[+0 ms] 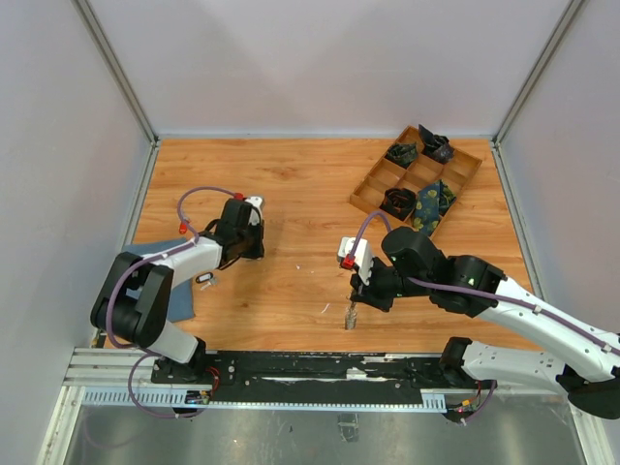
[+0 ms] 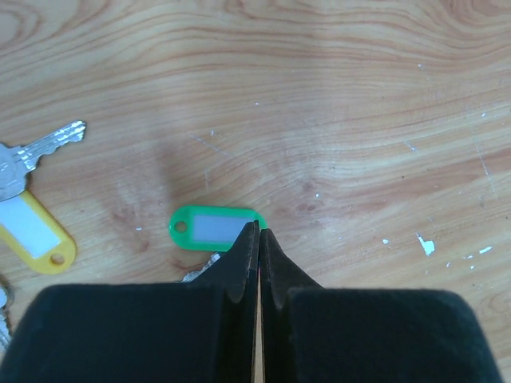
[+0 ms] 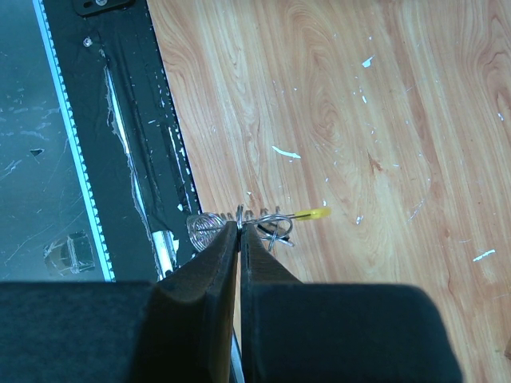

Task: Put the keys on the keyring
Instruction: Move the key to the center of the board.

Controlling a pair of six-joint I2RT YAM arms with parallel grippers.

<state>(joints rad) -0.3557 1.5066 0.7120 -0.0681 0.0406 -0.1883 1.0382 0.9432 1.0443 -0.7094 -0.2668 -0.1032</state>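
My right gripper (image 3: 239, 226) is shut on the keyring (image 3: 271, 223), a thin silver wire loop with a yellow sleeve (image 3: 311, 214) and a small wire coil (image 3: 204, 229). In the top view this gripper (image 1: 353, 305) holds the keyring (image 1: 350, 318) near the table's front edge. My left gripper (image 2: 259, 230) is shut, its tips over the right end of a green-tagged key (image 2: 209, 228) lying on the wood. A yellow-tagged key (image 2: 32, 230) with a silver blade (image 2: 52, 144) lies to the left. In the top view the left gripper (image 1: 248, 234) is at mid-left.
A wooden compartment tray (image 1: 463, 179) with dark rolled fabric bundles (image 1: 399, 202) stands at the back right. A small tagged piece (image 1: 205, 281) lies near the left arm, beside a blue-grey object (image 1: 176, 295). The black rail (image 1: 320, 373) runs along the front edge.
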